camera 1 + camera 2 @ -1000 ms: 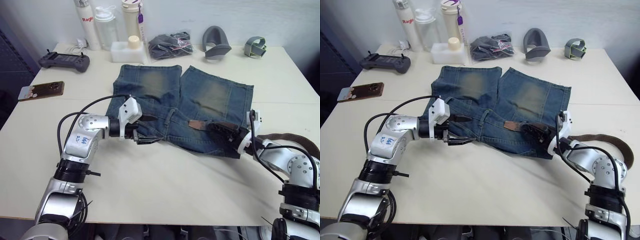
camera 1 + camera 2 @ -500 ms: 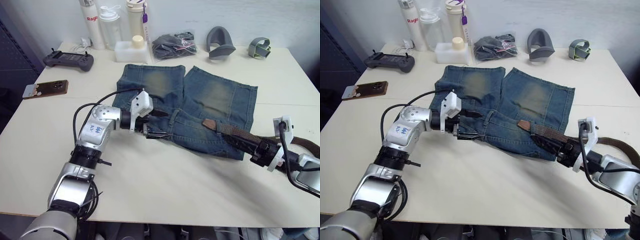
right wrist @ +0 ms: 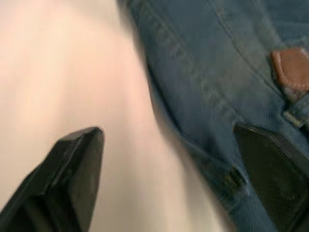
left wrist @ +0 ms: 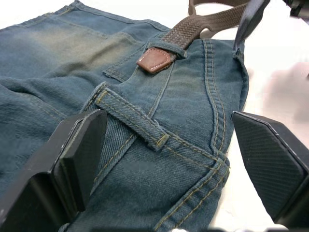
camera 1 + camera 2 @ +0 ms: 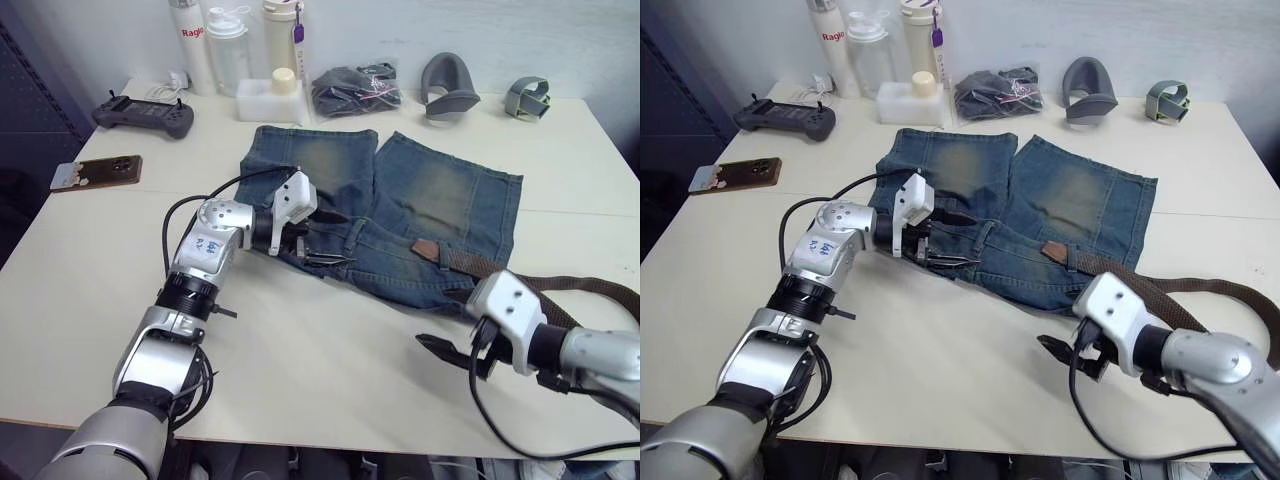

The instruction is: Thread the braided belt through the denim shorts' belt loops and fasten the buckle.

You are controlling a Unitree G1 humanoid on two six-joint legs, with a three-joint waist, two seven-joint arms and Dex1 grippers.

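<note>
While both claws gape empty | left claw (image 5: 322,240) over denim shorts (image 5: 440,195) | right claw (image 5: 447,350) beside braided belt (image 5: 560,288) | phone (image 5: 96,172) clear

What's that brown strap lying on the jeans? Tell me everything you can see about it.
It is the braided belt, a narrow dark brown woven strap ending in a tan leather tip. The tip rests on the denim shorts near the waistband, poking out of a belt loop that crosses the strap. From there the strap runs over the shorts' edge onto the table and curves off toward the robot's right. Neither gripper holds it.
</note>
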